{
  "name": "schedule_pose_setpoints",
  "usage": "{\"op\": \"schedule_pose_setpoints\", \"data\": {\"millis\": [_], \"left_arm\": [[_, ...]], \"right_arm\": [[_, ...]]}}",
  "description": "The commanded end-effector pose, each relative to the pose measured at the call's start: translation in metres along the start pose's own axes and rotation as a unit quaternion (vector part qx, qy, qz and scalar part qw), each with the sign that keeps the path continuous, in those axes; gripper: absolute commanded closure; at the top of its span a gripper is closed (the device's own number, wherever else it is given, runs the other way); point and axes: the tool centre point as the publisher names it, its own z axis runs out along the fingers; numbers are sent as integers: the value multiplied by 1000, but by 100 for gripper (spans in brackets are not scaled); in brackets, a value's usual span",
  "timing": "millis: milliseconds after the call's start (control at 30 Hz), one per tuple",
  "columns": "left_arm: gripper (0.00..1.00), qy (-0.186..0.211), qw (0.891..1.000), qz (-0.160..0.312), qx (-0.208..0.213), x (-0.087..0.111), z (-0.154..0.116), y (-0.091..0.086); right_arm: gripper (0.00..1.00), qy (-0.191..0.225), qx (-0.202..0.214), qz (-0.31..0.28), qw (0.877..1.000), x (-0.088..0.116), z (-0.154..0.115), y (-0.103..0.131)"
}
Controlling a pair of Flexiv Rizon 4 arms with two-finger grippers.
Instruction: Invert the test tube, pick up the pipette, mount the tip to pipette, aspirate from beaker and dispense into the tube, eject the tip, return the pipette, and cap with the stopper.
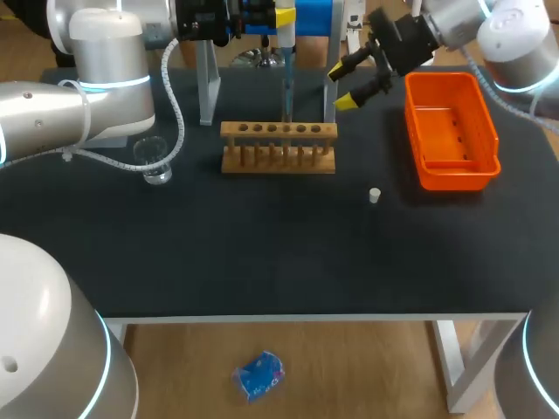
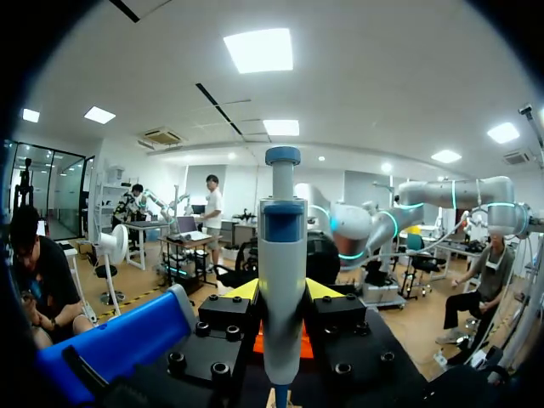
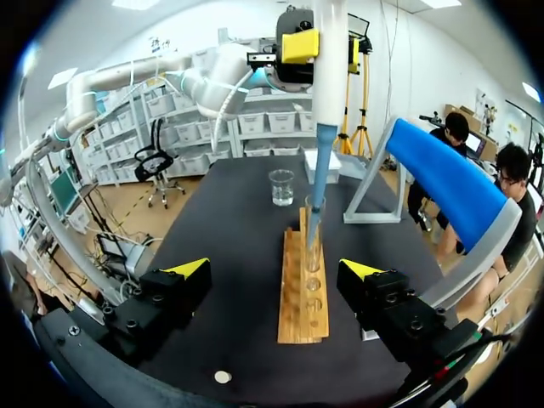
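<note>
Black covers the desk, with a wooden rack near its middle. Directions below take the rack as dial centre, with 12 o'clock pointing away from the robot.

**Left arm.** The arm enters from the 9 o'clock side. The left end effector sits above the 12 o'clock edge of the rack. Its two yellow-tipped fingers press on the pipette from opposite sides and hold it upright. The blue pipette tip points straight down and enters the mouth of the clear test tube. The test tube stands upright in a hole of the rack.

**Right arm.** The arm enters from the 2 o'clock corner. The right end effector hovers above the desk at about 1 o'clock, between the rack and the orange tray. Its fingers are spread wide and nothing is between them. From its wrist view, the rack runs lengthwise straight ahead of the open fingers.

**Other items.**
- Beaker: clear glass, upright at 9 o'clock, well apart from the rack and close to the left arm's cable.
- Stopper: small and white, alone on the desk at 4 o'clock, touching neither the rack nor the tray.
- Orange tray: at 3 o'clock, near the desk's right edge.
- Pipette stand: blue top on metal legs, at 12 o'clock just behind the rack.
</note>
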Motion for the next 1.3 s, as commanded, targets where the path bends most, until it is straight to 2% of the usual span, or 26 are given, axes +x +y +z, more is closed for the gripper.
{"op": "schedule_pose_setpoints", "data": {"millis": [33,1300], "left_arm": [[100,0,1000,0,-1,0,1,-1],[100,-4,1000,-14,6,-2,-1,-3]], "right_arm": [[0,2,4,2,1000,-5,6,-2],[0,-1,8,3,1000,-5,6,-3]]}}
